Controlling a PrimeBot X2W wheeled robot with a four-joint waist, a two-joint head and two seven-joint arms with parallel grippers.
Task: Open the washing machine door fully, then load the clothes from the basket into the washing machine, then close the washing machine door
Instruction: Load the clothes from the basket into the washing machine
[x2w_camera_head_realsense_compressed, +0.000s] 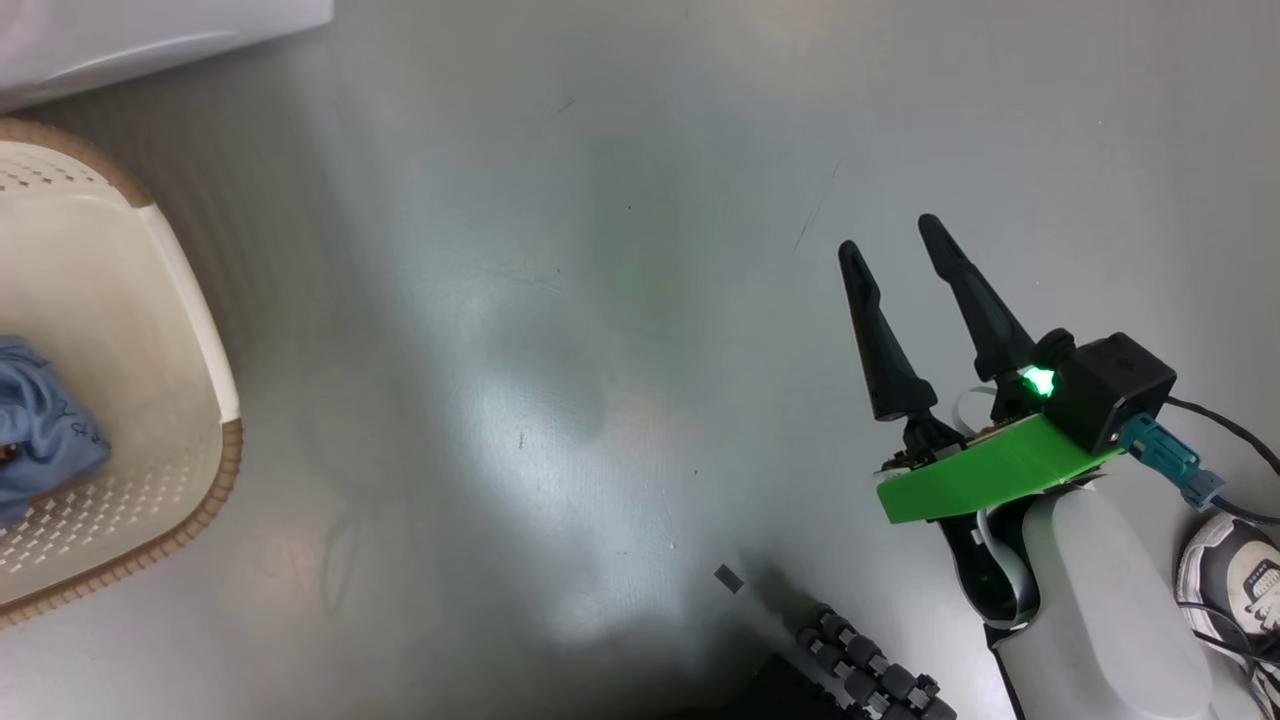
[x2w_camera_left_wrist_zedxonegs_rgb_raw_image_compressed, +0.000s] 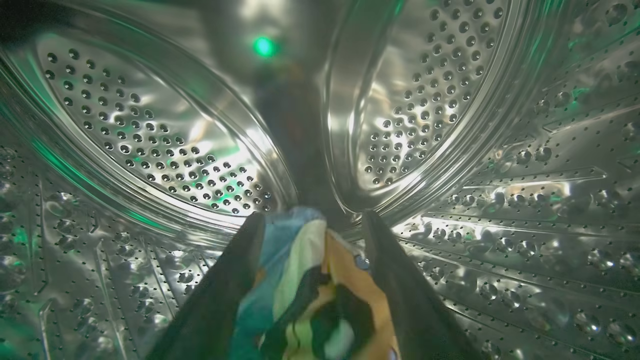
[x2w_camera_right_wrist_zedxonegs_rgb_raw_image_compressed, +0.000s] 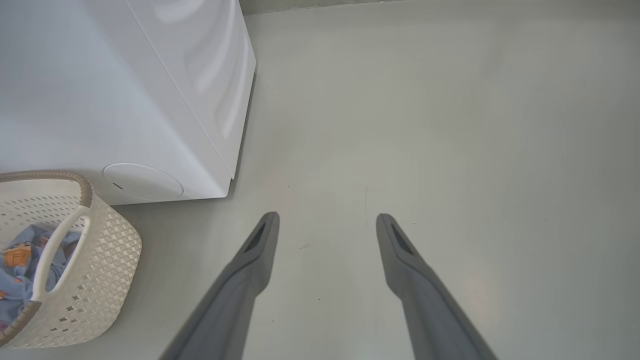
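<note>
Deep inside washing machine (x2w_camera_right_wrist_zedxonegs_rgb_raw_image_compressed: 100, 75) drum (x2w_camera_left_wrist_zedxonegs_rgb_raw_image_compressed: 150, 125), left gripper (x2w_camera_left_wrist_zedxonegs_rgb_raw_image_compressed: 314, 216) fingers spread wide, multicoloured cloth (x2w_camera_left_wrist_zedxonegs_rgb_raw_image_compressed: 310, 280) bunched between them. Right gripper (x2w_camera_head_realsense_compressed: 889, 234) wide, empty, above grey floor (x2w_camera_head_realsense_compressed: 600, 300). Basket (x2w_camera_head_realsense_compressed: 185, 290) holding blue garment (x2w_camera_head_realsense_compressed: 45, 430) sits on floor just beside machine.

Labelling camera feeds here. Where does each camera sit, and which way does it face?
Head view: on the head, looking down at floor and basket; right gripper shows lower right.
Left wrist view: inside the steel drum, facing its back wall; the left gripper straddles a colourful garment.
Right wrist view: above the floor, facing the washing machine; its fingers show, apart.
Head and right wrist views share the basket.
</note>
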